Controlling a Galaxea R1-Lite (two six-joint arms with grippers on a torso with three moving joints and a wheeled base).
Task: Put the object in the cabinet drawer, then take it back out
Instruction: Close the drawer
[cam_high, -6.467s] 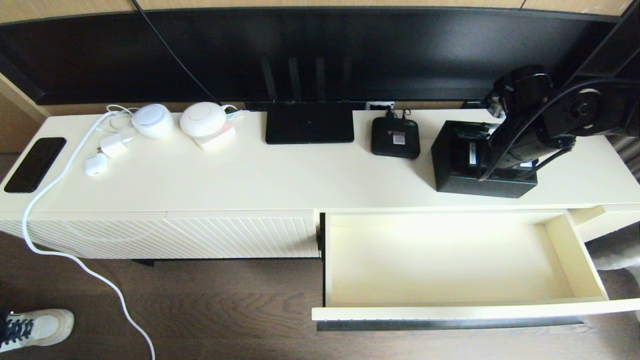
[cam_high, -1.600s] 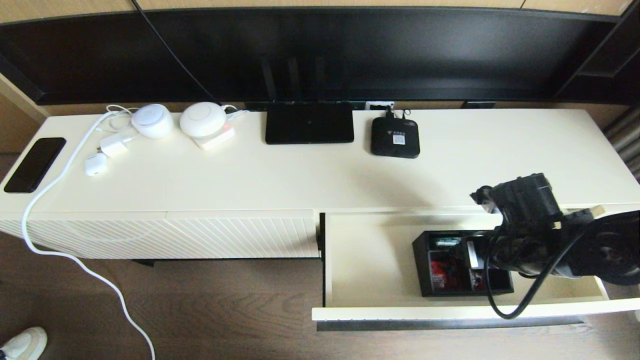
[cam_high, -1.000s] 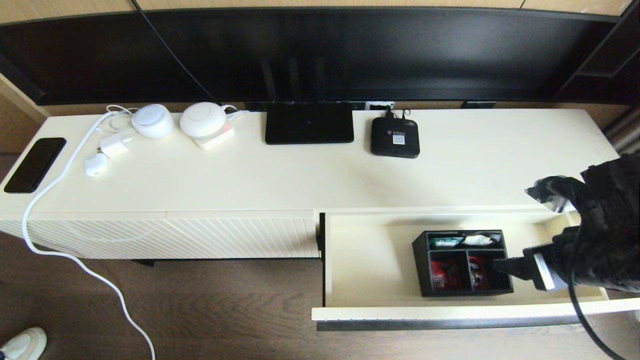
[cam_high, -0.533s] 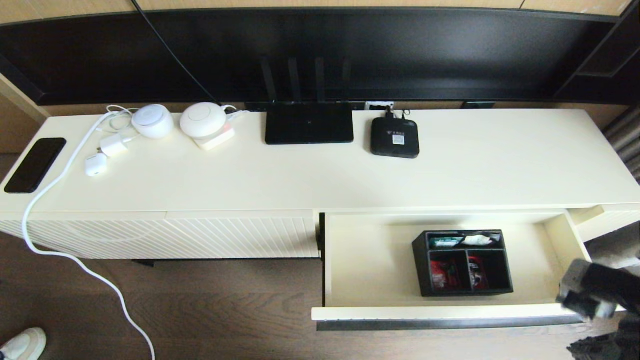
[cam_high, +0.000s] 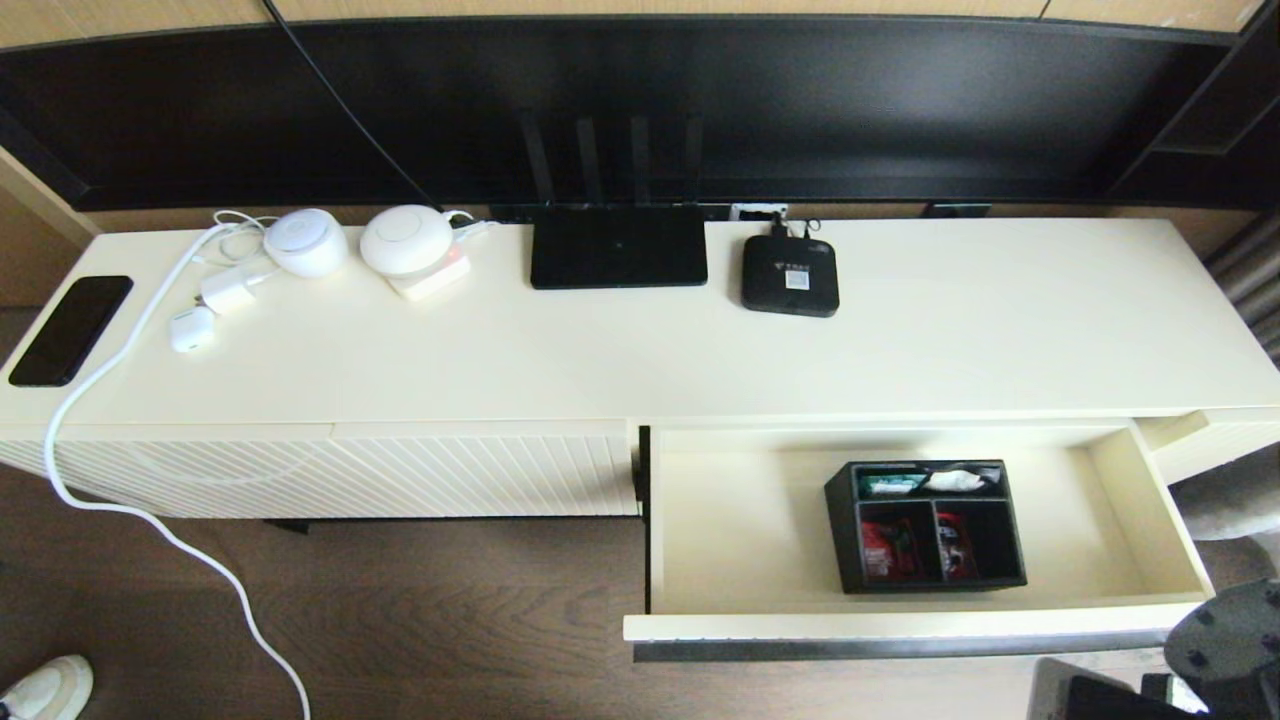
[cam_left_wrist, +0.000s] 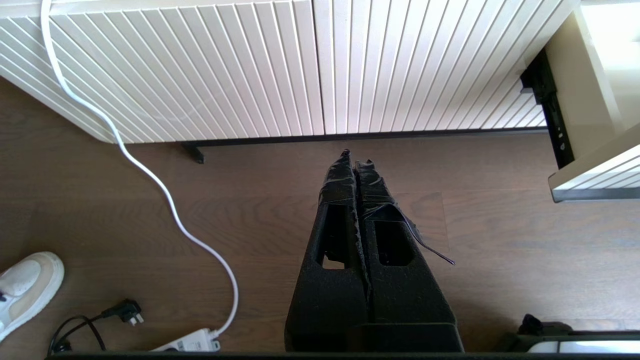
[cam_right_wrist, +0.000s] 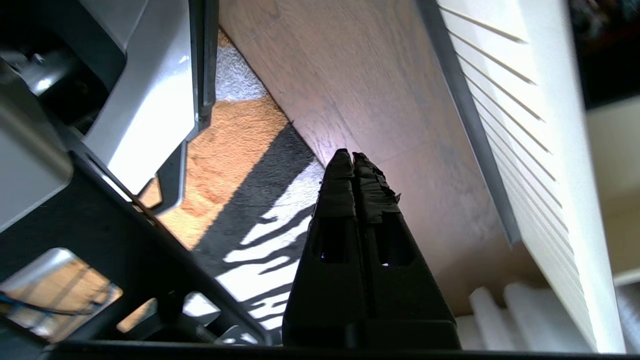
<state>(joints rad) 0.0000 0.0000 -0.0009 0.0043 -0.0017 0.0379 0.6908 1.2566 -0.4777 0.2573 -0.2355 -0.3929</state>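
The black three-compartment organizer box (cam_high: 926, 526) rests inside the open cabinet drawer (cam_high: 1160, 520), right of its middle, with red, white and teal items in it. No gripper touches it. My right gripper (cam_right_wrist: 352, 156) is shut and empty, over the floor beside the drawer's ribbed front (cam_right_wrist: 530, 150). In the head view only part of the right arm (cam_high: 1225, 640) shows at the bottom right corner. My left gripper (cam_left_wrist: 355, 159) is shut and empty, parked over the wood floor in front of the diagonally ribbed cabinet panel (cam_left_wrist: 280, 65).
On the cabinet top sit a flat black router (cam_high: 618, 246), a small black set-top box (cam_high: 790, 275), two white round devices (cam_high: 305, 241), chargers and a phone (cam_high: 68, 328). A white cable (cam_high: 150, 520) trails to the floor. A shoe (cam_high: 45, 686) is at bottom left.
The right arm carried the box from the cabinet top into the drawer, let go of it, then pulled back out of the drawer. The box now lies alone.
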